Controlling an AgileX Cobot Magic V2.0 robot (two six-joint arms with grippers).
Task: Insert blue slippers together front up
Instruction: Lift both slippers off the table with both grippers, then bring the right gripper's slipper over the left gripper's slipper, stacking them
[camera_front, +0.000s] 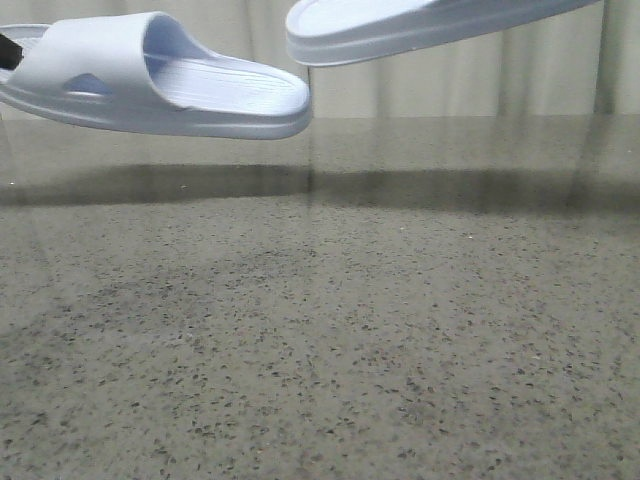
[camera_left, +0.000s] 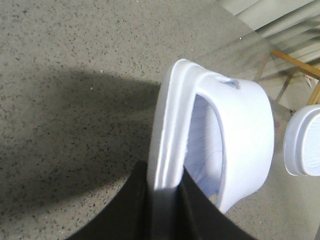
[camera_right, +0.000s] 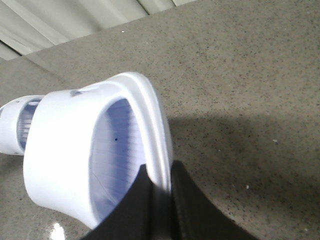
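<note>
Two pale lavender-blue slippers hang in the air above the speckled table. The left slipper (camera_front: 150, 75) is held level at the upper left, strap up, its open end toward the middle. My left gripper (camera_left: 166, 187) is shut on its sole edge (camera_left: 167, 135). The right slipper (camera_front: 420, 25) is higher, at the top, only its sole side showing, tilted up to the right. My right gripper (camera_right: 159, 187) is shut on its sole edge (camera_right: 150, 125). The two slippers' near ends are close but apart. Each wrist view also shows the other slipper's tip (camera_left: 305, 142) (camera_right: 15, 125).
The grey speckled table (camera_front: 320, 330) spreads below, with the slippers' shadows across its far part. Pale curtains (camera_front: 480, 85) hang behind the table's far edge. A wooden frame (camera_left: 295, 65) stands beyond the table in the left wrist view.
</note>
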